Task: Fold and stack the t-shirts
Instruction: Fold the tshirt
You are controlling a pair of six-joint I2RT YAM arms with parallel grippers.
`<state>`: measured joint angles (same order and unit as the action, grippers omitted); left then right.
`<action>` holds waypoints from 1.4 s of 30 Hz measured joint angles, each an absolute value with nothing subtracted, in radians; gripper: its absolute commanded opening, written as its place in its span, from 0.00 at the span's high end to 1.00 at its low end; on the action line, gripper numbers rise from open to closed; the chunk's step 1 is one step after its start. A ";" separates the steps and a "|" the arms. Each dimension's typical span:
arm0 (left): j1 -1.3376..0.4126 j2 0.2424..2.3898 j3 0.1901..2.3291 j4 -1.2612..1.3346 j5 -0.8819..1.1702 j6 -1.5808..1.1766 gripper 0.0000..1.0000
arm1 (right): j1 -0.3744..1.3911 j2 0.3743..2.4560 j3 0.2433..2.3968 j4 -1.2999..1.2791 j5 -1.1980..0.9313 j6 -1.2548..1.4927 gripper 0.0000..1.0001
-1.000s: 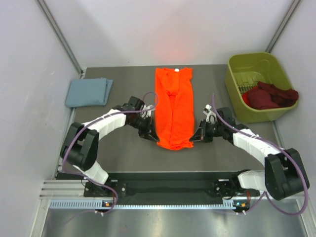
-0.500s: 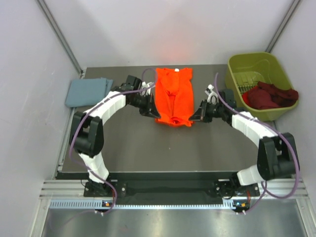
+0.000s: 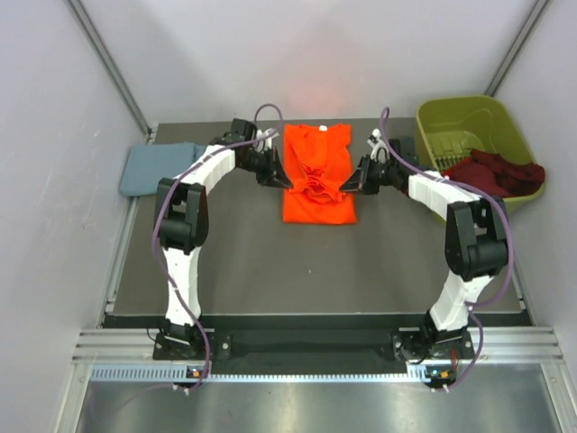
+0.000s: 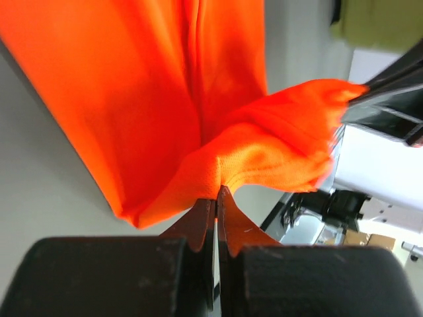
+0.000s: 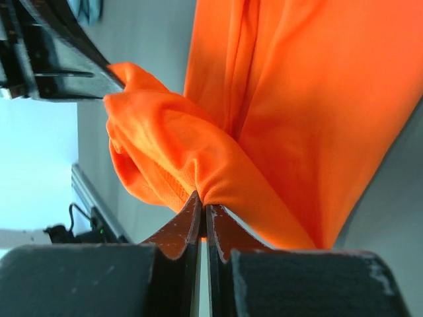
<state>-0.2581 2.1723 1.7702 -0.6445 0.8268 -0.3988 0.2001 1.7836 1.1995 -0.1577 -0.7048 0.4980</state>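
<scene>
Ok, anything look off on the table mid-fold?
Nothing damaged or spilled. The orange t-shirt sags in a bunched ridge between the left gripper and right gripper, both shut on its edge, so the fold isn't flat yet. The maroon t-shirt lies crumpled in the green bin, draped over its rim.

Two white-and-black arms with purple cables
Left arm and right arm carry white shells between bulky black joints, a purple cable looping along each; bases bolt onto the black mounting rail, and farthest from that rail the left gripper shows thin dark tapering fingers.
</scene>
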 measured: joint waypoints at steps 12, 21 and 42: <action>-0.247 2.379 2.051 -0.588 0.838 -0.437 1.00 | 0.198 2.018 1.419 -0.142 -0.700 0.508 1.00; -0.231 2.465 2.141 -0.558 0.822 -0.451 1.00 | 0.198 2.087 1.530 -0.143 -0.671 0.493 1.00; -0.220 2.519 2.197 -0.524 0.726 -0.434 0.17 | 0.189 2.144 1.560 -0.181 -0.549 0.416 0.48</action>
<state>-0.2203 2.5187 2.1971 -0.5243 0.7258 -0.4339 0.1890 2.1441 1.5600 -0.1806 -0.5488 0.4156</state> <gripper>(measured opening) 0.762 0.455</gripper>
